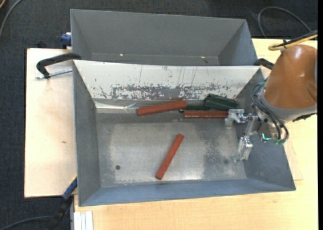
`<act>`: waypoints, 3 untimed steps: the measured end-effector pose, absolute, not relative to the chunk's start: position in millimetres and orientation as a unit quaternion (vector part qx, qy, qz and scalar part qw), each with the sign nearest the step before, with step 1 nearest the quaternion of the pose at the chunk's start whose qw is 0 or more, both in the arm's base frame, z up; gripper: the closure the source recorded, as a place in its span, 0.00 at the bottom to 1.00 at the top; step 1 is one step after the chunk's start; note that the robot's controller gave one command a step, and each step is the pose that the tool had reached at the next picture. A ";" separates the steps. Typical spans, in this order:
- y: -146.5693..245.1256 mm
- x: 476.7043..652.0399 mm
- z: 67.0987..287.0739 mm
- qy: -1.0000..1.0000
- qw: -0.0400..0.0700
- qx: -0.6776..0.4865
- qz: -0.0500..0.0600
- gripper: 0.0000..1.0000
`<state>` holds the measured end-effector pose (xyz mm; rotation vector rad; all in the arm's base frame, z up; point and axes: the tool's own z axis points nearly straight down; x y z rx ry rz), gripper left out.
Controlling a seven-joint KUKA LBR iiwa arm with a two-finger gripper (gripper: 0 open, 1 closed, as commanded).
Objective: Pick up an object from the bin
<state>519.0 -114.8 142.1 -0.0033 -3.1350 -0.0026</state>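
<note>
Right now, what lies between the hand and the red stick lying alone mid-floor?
Nothing. In the camera view only bare bin floor separates the hand from the stick.

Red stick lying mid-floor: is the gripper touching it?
No, the red stick lies alone mid-floor, while the gripper hangs apart from it near the bin's right wall.

The gripper [244, 154] hangs low at the right end of the grey bin [86, 138], close to its right wall, below the arm's orange cover [292, 77]. Against the back wall lie a long red stick [161, 108] and a shorter red stick [204, 115], with a dark green piece [219, 102] just beside the shorter one. A slanted red stick [169, 157] lies mid-floor, well apart from the gripper.
</note>
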 end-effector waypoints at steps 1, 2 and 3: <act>-45.6 541.5 74.4 -1.000 0.002 0.031 -0.003 0.00; 52.7 552.4 70.8 -0.991 -0.003 0.131 -0.002 0.00; 48.9 552.4 70.8 -0.992 -0.002 0.128 0.000 1.00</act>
